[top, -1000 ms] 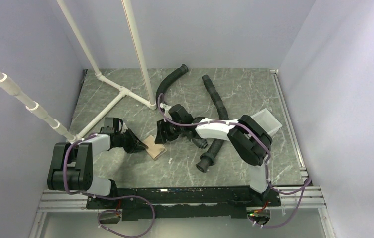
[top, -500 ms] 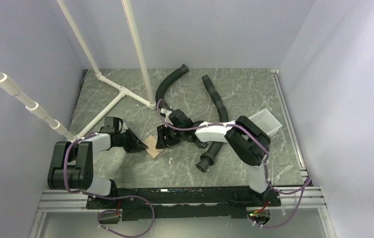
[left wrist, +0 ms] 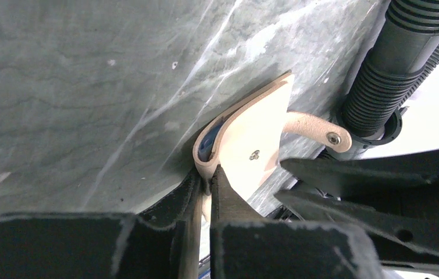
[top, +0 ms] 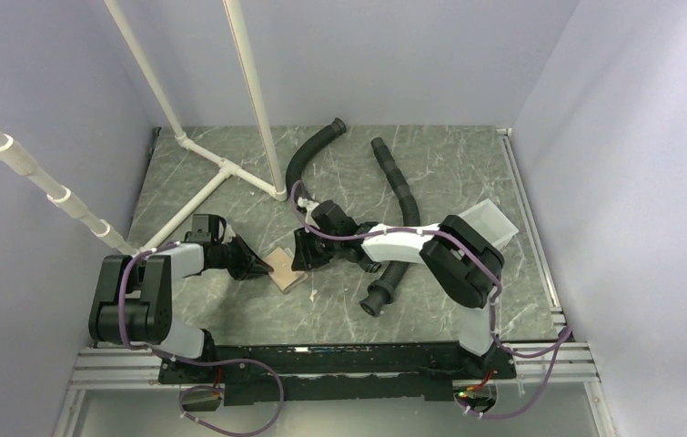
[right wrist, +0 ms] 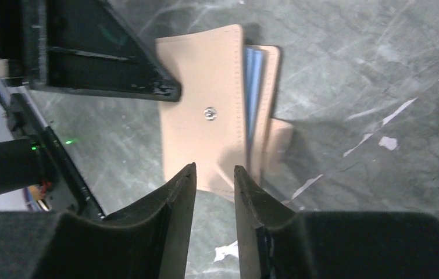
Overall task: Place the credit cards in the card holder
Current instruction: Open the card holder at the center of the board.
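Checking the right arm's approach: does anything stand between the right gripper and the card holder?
Nothing visible does. The card holder lies just ahead of the right gripper, its near edge showing between the open jaws. The left gripper pinches its fold from the opposite side, off that path.

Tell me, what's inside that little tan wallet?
A blue edge peeks from between the flaps of the wallet; card or lining, I cannot tell. Everything deeper is hidden by leather.
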Robot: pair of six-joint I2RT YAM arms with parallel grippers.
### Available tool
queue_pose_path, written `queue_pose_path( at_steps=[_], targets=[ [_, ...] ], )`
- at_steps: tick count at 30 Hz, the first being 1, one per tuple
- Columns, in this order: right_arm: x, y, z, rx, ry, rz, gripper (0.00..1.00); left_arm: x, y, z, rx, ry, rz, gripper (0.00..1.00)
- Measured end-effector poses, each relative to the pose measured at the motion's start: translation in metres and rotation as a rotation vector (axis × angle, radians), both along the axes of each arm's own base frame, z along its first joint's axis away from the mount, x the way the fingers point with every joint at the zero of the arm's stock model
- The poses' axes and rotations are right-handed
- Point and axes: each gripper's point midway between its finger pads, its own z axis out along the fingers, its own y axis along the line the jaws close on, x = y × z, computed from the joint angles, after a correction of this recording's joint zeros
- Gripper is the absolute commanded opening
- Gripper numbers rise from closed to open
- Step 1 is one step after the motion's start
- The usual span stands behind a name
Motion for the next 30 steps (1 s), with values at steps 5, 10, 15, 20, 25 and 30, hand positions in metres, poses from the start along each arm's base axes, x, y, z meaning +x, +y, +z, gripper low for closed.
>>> queue_pose_path(
  at_steps=[5, 10, 15, 20, 25, 30],
  targets=[
    [-0.007, 0.007, 0.022, 0.052, -0.013, 0.028, 0.29, 0.003, -0.003, 0.001, -0.023, -0.004, -0.003, 0.0],
    [-0.014, 0.014, 0.029, 0.088, 0.007, 0.045, 0.49, 0.005, -0.006, 0.001, -0.029, -0.008, -0.005, 0.26],
    [-0.002, -0.002, 0.013, -0.013, -0.032, -0.015, 0.58, 0.005, -0.002, 0.008, 0.009, -0.021, 0.0, 0.56],
    [0.007, -0.028, -0.004, -0.155, -0.08, -0.053, 0.67, -0.004, 0.015, 0.021, 0.126, -0.055, 0.03, 0.78],
    [0.017, -0.032, -0.001, -0.194, -0.128, -0.063, 0.53, -0.017, 0.02, 0.035, 0.159, -0.066, 0.044, 0.89],
    [0.047, -0.011, 0.012, -0.181, -0.202, -0.096, 0.06, -0.028, 0.016, 0.043, 0.149, -0.063, 0.031, 0.9]
  ],
)
